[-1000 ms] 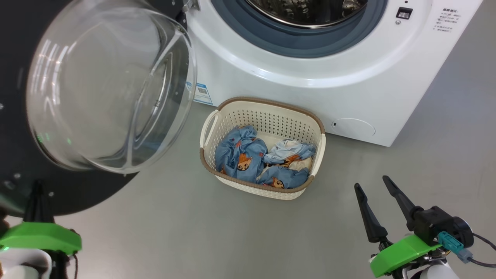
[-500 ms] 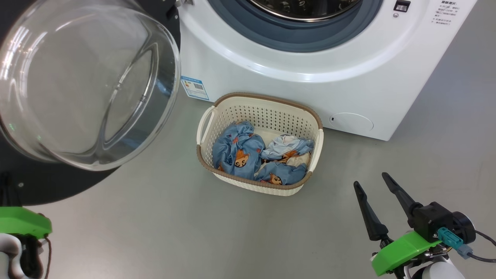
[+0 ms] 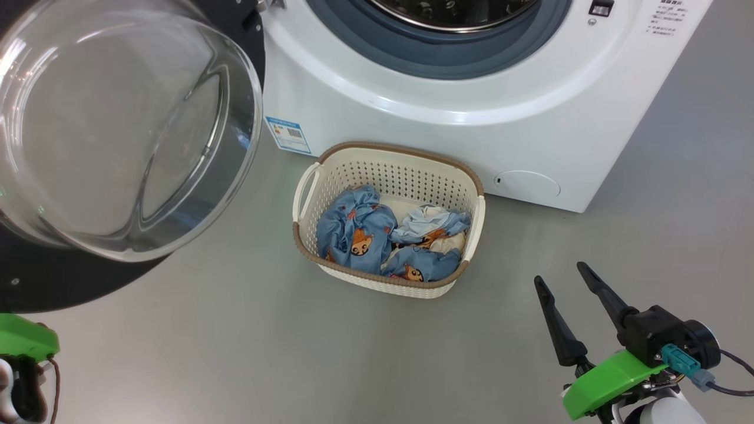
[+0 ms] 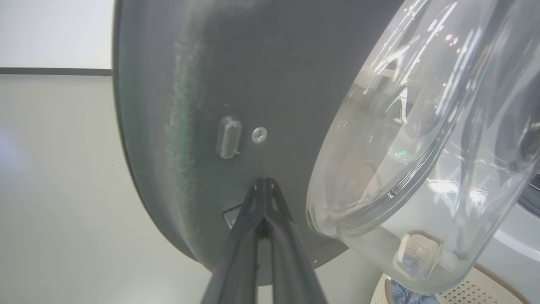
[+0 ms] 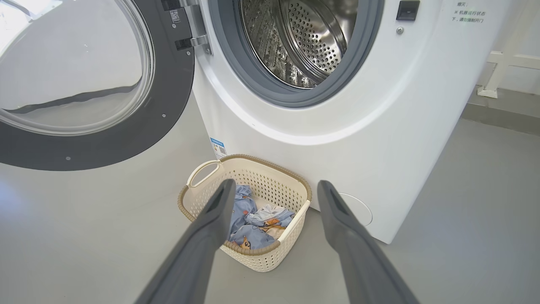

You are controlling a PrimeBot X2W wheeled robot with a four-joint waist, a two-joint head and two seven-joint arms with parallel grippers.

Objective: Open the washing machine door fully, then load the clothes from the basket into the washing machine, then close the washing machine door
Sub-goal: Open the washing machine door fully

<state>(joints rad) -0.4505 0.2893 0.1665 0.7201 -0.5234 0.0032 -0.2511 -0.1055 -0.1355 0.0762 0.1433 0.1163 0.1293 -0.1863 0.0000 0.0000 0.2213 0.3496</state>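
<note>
Door: your washing machine door [image 3: 118, 129] hangs swung out at 10 o'clock in the head view.
Left jaws: your left gripper [image 4: 263, 183] has them pinched tight together, tips right at the door's dark inner face.
Right jaws: your right gripper [image 3: 558, 272] sits at 4 o'clock, spread wide, holding nothing.
Basket: the basket [image 3: 389, 156] stands on the floor [image 3: 235, 353], just before the washing machine [image 3: 447, 147] at 12 o'clock.
Clothes: the clothes [image 3: 353, 227] lie heaped inside the basket.
</note>
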